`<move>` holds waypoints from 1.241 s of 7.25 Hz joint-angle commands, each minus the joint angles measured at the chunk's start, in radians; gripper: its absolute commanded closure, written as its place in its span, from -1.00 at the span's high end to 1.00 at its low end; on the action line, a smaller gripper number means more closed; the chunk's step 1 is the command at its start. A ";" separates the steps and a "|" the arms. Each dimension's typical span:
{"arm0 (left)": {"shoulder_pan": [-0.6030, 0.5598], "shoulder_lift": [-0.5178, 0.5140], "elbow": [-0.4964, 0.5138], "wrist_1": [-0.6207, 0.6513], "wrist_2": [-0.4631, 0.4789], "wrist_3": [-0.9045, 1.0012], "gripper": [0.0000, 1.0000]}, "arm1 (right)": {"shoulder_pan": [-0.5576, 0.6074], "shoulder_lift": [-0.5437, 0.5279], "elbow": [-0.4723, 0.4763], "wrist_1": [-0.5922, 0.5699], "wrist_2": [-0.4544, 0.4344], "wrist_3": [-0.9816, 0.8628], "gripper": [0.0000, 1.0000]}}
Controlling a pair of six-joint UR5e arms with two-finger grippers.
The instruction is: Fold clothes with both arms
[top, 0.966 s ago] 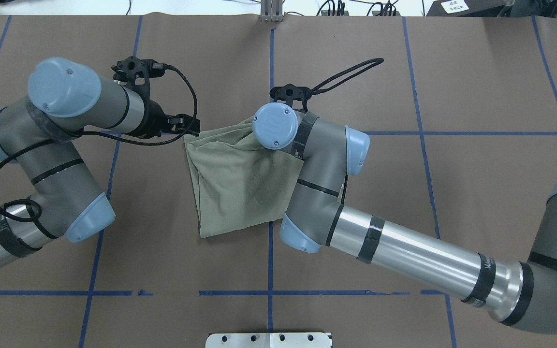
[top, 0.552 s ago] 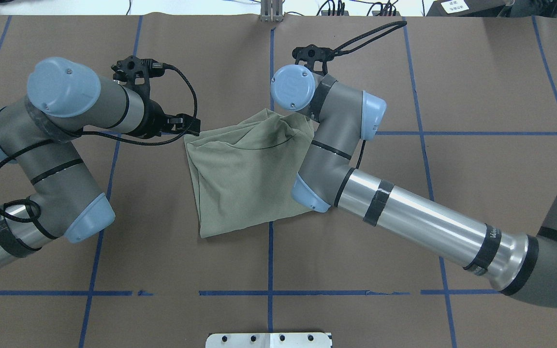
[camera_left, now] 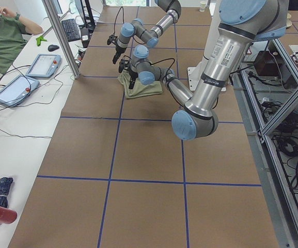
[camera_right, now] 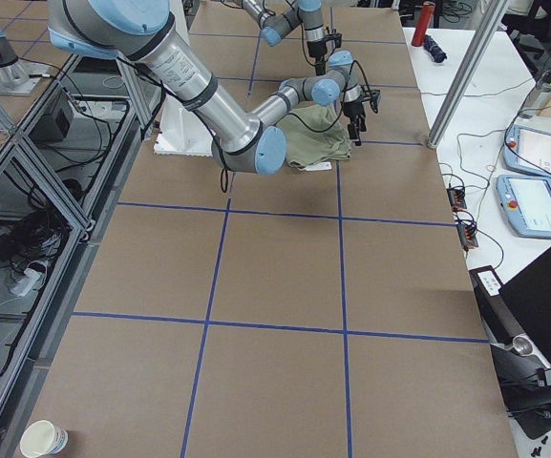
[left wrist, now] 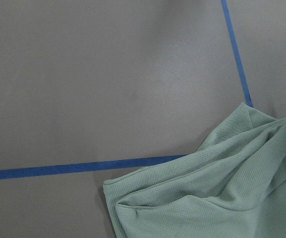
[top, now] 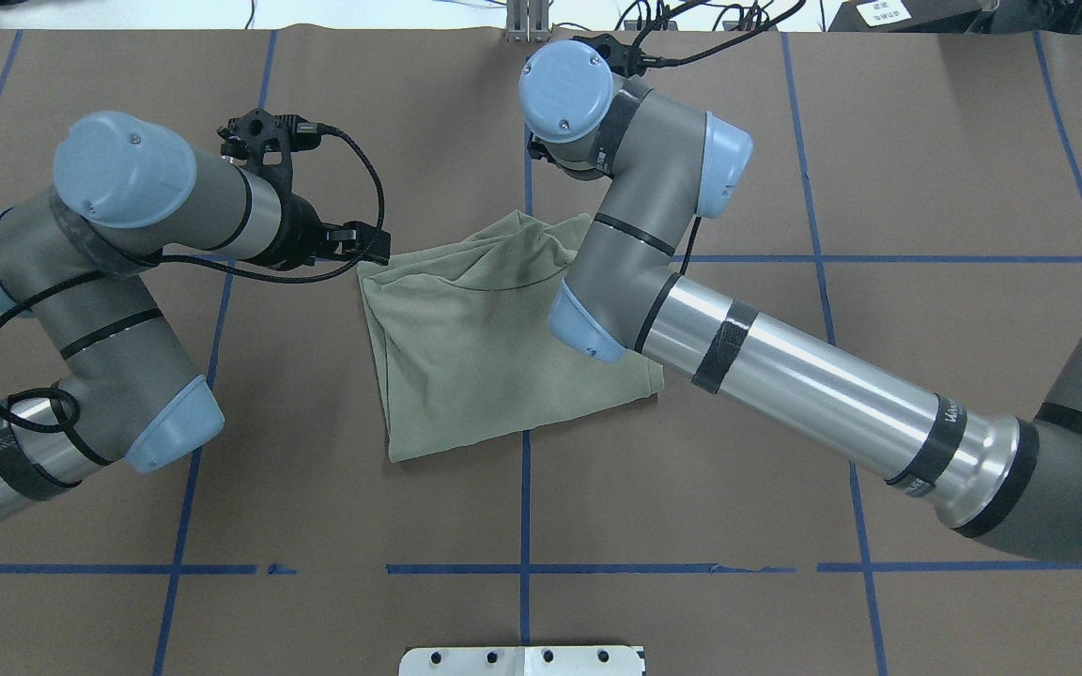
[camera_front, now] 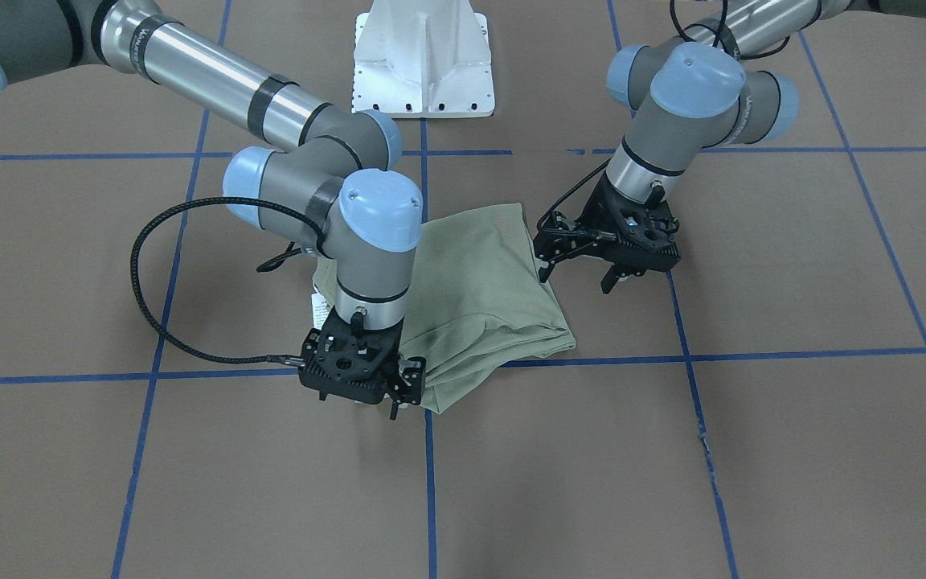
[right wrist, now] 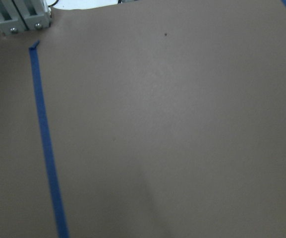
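Shirt (top: 494, 347) folded on table (top: 926, 141). Left gripper (camera_front: 575, 281) beside it — jaws spread, empty. Right gripper (camera_front: 387, 406) at its edge — open, empty.

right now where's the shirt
Overhead view: the shirt lies folded mid-table across the centre blue tape line, left gripper at its top-left corner, right arm over its right side.

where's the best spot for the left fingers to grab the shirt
Probably the rumpled far-left corner of the shirt, beside the left gripper. Come in low from the robot's left: the layers there bunch into raised folds, so they should pinch easily.
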 commanded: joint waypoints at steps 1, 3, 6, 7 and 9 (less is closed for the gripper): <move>0.000 0.000 0.001 0.000 -0.010 0.000 1.00 | -0.075 0.034 -0.010 -0.003 0.016 0.252 0.91; 0.000 0.000 0.001 -0.002 -0.010 0.000 1.00 | -0.103 0.040 -0.059 0.001 -0.067 0.270 0.56; 0.002 0.000 0.001 -0.002 -0.010 0.000 1.00 | -0.112 0.039 -0.084 0.053 -0.095 0.270 -0.09; 0.002 0.000 0.001 -0.002 -0.010 0.000 1.00 | -0.111 0.040 -0.084 0.057 -0.095 0.270 -0.99; 0.002 0.000 0.001 0.000 -0.010 0.000 1.00 | -0.101 0.043 -0.085 0.052 -0.101 0.258 -1.00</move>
